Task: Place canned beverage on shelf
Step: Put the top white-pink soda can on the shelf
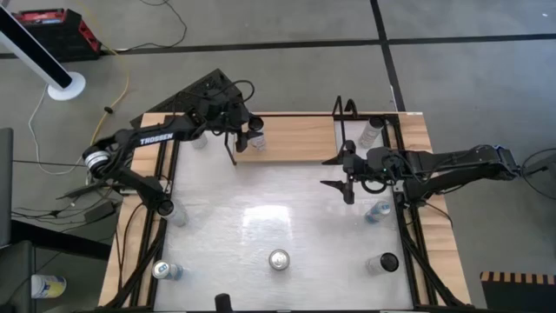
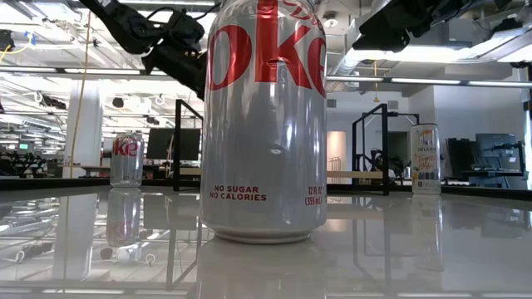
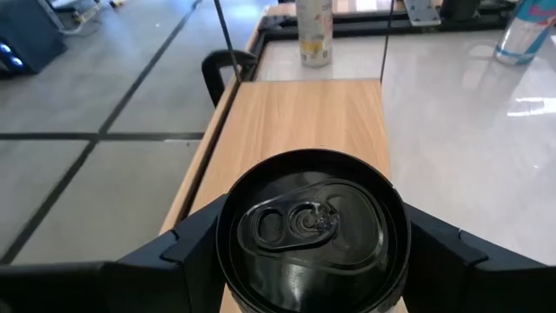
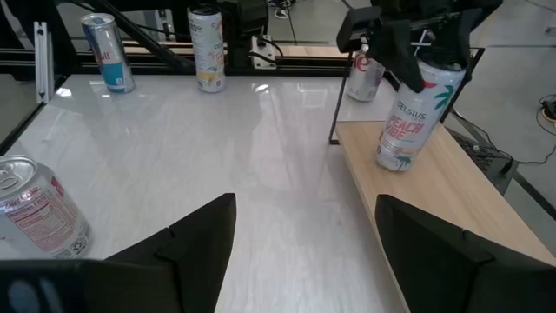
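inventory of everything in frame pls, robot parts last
shelf: one, light wood, black wire frame, table's far edge
Celsius can: one, white, at the shelf's end, gripped
Diet Coke cans: two, silver-red, table's front middle and far left
other cans: at least five, mixed colours, near the table's sides
table: one, glossy white, wood-edged
left arm's fingers: dark, closed on the Celsius can
right arm's fingers: dark, open, empty, over the table's right side

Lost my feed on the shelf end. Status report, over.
Left pincer clamped on Celsius can, can tilted, base on shelf board. Right pincer open, empty, over mid-table. Shelf board otherwise bare; nothing blocking.
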You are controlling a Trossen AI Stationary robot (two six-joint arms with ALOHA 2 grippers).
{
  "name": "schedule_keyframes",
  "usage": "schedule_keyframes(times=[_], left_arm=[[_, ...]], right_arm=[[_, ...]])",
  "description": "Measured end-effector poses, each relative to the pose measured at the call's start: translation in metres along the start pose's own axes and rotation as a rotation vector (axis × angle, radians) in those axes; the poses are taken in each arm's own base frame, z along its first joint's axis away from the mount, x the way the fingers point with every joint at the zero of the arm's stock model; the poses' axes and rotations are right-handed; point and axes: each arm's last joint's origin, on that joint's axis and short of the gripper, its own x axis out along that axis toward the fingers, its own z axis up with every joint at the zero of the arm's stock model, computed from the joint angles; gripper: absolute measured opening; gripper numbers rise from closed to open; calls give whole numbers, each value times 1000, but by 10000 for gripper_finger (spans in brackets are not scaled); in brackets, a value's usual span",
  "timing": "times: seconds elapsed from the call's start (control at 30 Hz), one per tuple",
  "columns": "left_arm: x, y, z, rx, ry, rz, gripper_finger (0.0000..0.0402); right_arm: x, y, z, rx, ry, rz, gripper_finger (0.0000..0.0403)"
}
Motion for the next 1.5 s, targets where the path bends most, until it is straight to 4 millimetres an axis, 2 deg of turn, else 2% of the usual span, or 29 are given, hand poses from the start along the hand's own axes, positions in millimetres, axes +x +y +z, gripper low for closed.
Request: schedule_keyframes(times=[0.4,0.47,0.6,0.7,0.87,0.97,1.03,1.17,1.27,1.4,1.5], left_arm=[[1,0,-2,-30,11,8,238],[1,0,-2,-35,16,24,272],[1,3,3,-62,7,48,370],[0,3,12,-82,-16,48,385],[-9,0,42,-60,-56,36,362],[-18,-7,61,-51,-58,15,355],[-26,-15,72,-48,-33,13,352],[-46,-40,82,7,82,93,329],[-64,-59,85,46,173,167,290],[-95,-80,82,42,285,150,222],[-118,-92,77,-17,275,125,166]], right_arm=[[0,0,0,0,0,0,302],[0,0,0,0,0,0,302],[0,0,0,1,0,0,302],[0,0,0,1,1,0,302],[0,0,0,2,1,1,302],[0,0,0,29,0,1,302],[7,1,-1,41,4,1,302],[41,5,-8,13,38,-9,301],[69,3,-12,-30,42,-29,290],[103,-12,-3,-63,72,-33,262],[128,-32,2,-36,86,6,222]])
